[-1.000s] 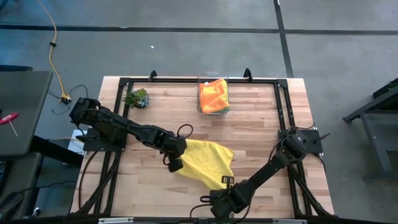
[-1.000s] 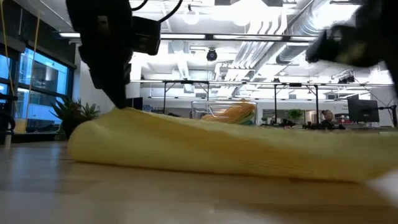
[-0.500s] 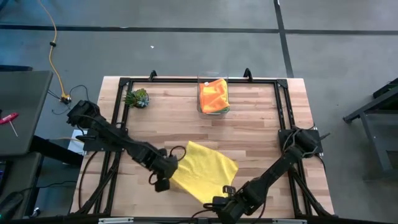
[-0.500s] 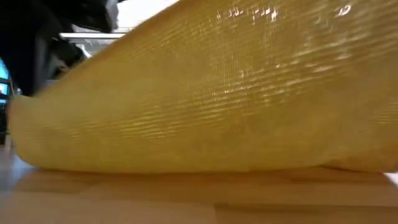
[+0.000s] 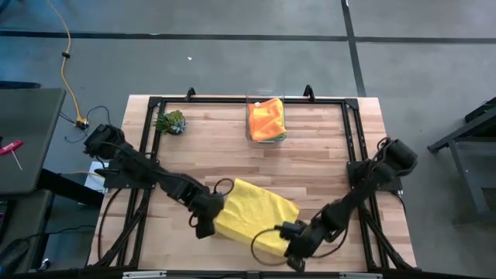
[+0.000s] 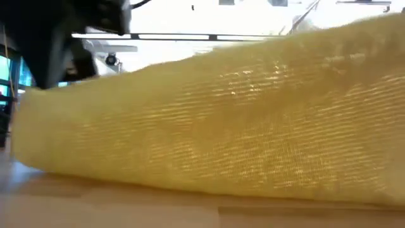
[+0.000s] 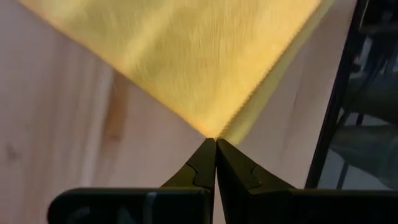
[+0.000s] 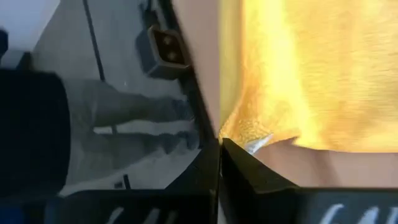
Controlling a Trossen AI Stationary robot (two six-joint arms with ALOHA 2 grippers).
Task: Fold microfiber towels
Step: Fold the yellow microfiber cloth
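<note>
Yellow towel (image 5: 256, 223) lies near the surface's (image 5: 325, 155) front edge, now drawn flatter than a moment ago. Left tool (image 7: 215, 144) and right tool (image 8: 220, 142) each pinch a corner, ready for folding.

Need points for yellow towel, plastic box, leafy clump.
yellow towel (image 5: 256, 221), high view, middle of its top face.
clear plastic box (image 5: 249, 136), high view, its near left rim.
green leafy clump (image 5: 170, 122), high view, centre of the leaves.
</note>
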